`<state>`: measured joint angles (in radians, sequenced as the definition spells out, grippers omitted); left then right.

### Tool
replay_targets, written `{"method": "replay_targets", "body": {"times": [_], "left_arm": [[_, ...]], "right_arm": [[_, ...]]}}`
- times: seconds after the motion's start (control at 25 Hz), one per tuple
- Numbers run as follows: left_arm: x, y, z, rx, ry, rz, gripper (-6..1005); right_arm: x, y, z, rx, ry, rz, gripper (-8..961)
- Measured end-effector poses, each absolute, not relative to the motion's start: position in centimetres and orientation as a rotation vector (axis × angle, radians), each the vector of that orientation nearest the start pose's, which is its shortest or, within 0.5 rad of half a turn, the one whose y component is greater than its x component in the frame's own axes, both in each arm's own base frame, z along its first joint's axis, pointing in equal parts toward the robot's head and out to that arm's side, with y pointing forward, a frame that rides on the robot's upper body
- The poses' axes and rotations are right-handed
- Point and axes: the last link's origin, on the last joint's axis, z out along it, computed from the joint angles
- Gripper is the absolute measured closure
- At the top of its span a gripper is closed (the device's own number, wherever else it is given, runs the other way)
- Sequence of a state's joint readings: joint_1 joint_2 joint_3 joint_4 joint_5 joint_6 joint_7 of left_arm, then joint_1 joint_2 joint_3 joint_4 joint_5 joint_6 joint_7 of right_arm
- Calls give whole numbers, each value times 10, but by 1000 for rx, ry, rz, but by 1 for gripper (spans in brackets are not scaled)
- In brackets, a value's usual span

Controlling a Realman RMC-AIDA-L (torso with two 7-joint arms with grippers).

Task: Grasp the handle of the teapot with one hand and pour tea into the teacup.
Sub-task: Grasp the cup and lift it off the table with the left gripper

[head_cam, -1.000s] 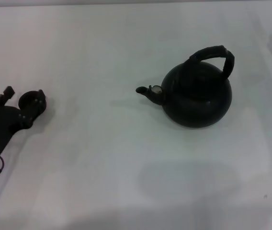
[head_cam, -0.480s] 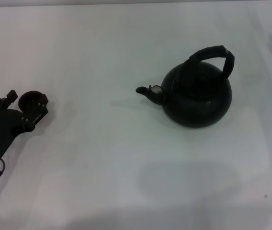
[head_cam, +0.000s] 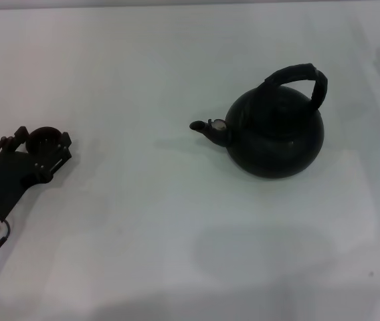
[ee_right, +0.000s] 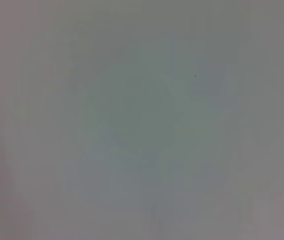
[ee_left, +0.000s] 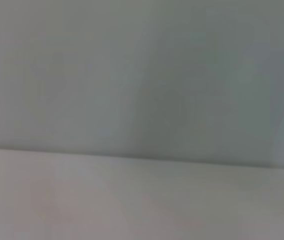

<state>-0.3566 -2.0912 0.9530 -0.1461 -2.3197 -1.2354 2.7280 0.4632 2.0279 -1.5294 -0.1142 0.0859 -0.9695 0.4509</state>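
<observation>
Head view: left gripper (head_cam: 41,142) low at table's (head_cam: 143,221) left edge, fingers spread either side of teacup (head_cam: 43,138), not yet gripping it. Teapot (head_cam: 275,132) well off to gripper's right, upright, handle (head_cam: 300,79) arched on top, spout toward gripper.
Wrist views: only blank pale surface; right gripper unseen

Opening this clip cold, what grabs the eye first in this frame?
The big black teapot sits right of centre on the white table, its handle arched upright and its spout pointing toward the robot's left. Far off at the left edge, the left gripper sits around the tiny dark teacup. No gripper is near the teapot.
</observation>
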Motion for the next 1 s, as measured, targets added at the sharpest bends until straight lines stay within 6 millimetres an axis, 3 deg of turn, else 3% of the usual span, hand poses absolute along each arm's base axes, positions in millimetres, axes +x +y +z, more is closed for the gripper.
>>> {"method": "replay_targets", "body": {"times": [0.76,1.0], "left_arm": [[-371,249,-68,-1887,-870,-590,121],[-370,249,-67,-1888,-862,-598,290]], "right_arm": [[366,351,20,-1534,796,682,88],[366,351,21,-1534,794,684,88]]}}
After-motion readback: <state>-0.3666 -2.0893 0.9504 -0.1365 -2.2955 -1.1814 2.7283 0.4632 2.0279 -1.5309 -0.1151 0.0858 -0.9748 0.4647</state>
